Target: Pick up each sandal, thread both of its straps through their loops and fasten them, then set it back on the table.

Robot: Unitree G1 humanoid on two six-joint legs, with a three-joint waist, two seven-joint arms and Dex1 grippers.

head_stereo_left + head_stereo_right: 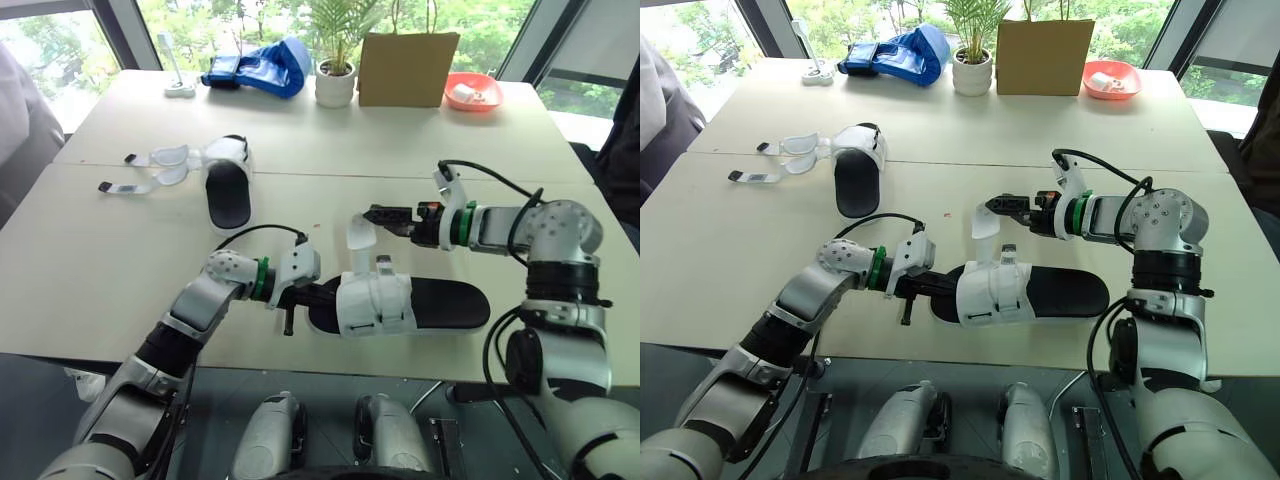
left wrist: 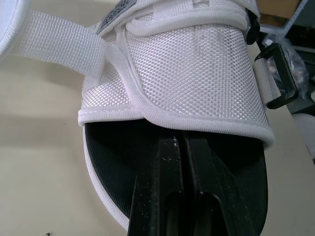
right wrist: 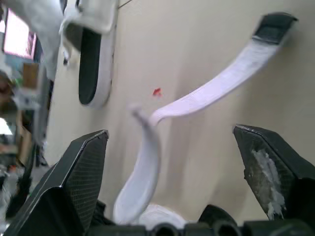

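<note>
Well, head camera, near sandal (image 1: 440,302): it lies flat at the 6 o'clock edge of the table (image 1: 120,280), running lengthwise from 9 to 3, with its white upper (image 1: 375,300) toward the 9 end.
Head camera, left gripper (image 1: 316,297): reaches in from 9 o'clock, black fingers poked into the near sandal's open end beneath the white upper.
Head camera, right gripper (image 1: 378,214): hovers at 12 o'clock of the near sandal and points toward 9, just beside the loose strap (image 1: 358,235) standing up off the white upper.
Head camera, far sandal (image 1: 228,190): on the table at 10 o'clock from the near one and well apart, with two unfastened straps (image 1: 150,183) trailing flat toward 9.
Head camera, 12 o'clock edge: blue boxing glove, potted plant (image 1: 335,85), paper bag (image 1: 408,68) and pink bowl (image 1: 472,92) stand in a row.
Left wrist, left fingers (image 2: 157,196): pressed together with barely a slit between them, lying on the black footbed (image 2: 106,162) just inside the white upper. Nothing visible is pinched between them.
Left wrist, hardware: a black buckle loop (image 2: 280,73) hangs at the white upper's side.
Right wrist, right fingers (image 3: 78,172): spread wide. The loose strap curves up in the gap, touching neither pad, and runs on to a dark tip.
</note>
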